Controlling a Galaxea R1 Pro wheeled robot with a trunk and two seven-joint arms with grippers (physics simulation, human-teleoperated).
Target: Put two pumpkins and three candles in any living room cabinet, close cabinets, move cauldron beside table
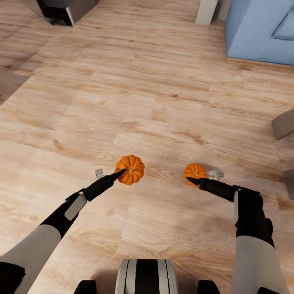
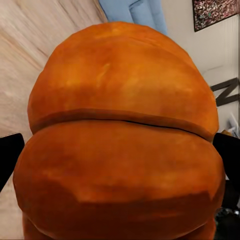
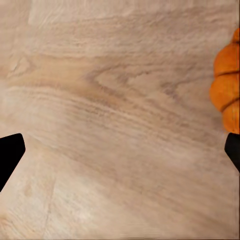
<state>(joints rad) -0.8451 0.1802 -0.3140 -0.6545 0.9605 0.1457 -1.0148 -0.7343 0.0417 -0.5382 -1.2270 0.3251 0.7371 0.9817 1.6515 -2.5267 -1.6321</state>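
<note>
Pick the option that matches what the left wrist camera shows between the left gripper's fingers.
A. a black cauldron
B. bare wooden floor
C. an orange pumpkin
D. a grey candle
C: in the left wrist view a ribbed orange pumpkin sits between the two dark fingers of the left gripper, and the head view shows that gripper's tip at the same pumpkin.

black forearms (image 1: pixel 96 188) — grey upper sleeves
</note>
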